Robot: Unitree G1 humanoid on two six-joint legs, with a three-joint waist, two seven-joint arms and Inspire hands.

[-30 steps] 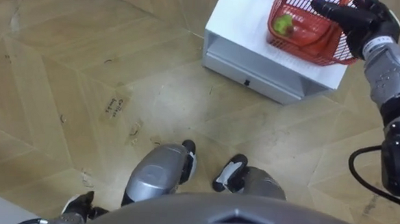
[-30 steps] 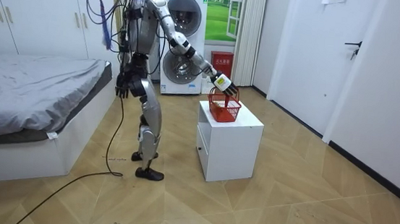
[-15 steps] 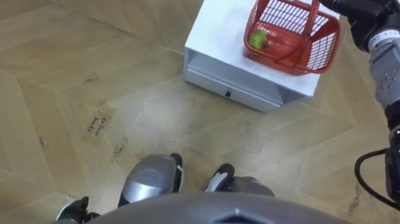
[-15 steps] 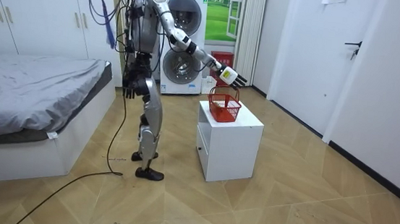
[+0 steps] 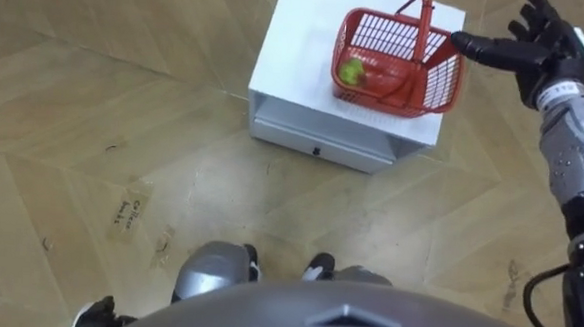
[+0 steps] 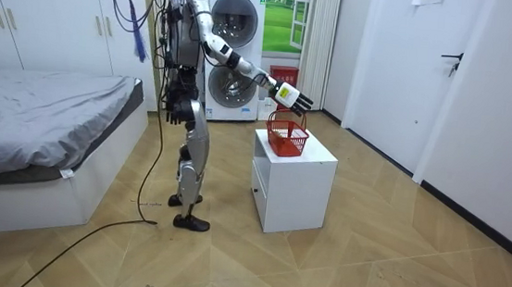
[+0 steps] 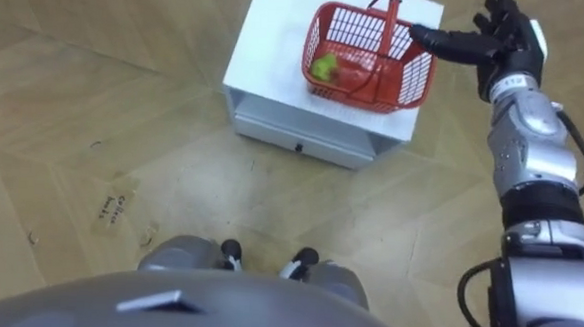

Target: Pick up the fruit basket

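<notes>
Left eye view: we saw the fruit basket (image 5: 395, 65) sitting on the white worktop (image 5: 295, 69), handle (image 5: 419, 30) upright, a green fruit (image 5: 351, 71) inside with something red beside it. Our right hand (image 5: 534, 51) hung in the air just past the basket's right rim, fingers spread, thumb pointing toward the basket, touching nothing that we could see. A second before, that hand had been low over the basket at the handle; half a second before it was already higher. So it had come up and off, and the basket had not come with it. The whole picture had also shifted, so the camera moved too.

Room view: we stood beside the worktop (image 6: 292, 179), near the bed (image 6: 43, 134), with the washing machine (image 6: 231, 53) behind us. The right arm reached out with the right hand (image 6: 295, 97) clearly above the basket (image 6: 285, 137), apart from the handle. Earlier it had been down at the handle. The left arm hung at the body; we could not tell how its fingers stood.

Right eye view: same layout, right hand (image 7: 496, 42) slack and holding nothing, basket (image 7: 367, 57) resting on the worktop (image 7: 268, 57).

We judged the basket not lifted; a grip on the handle was still needed.
</notes>
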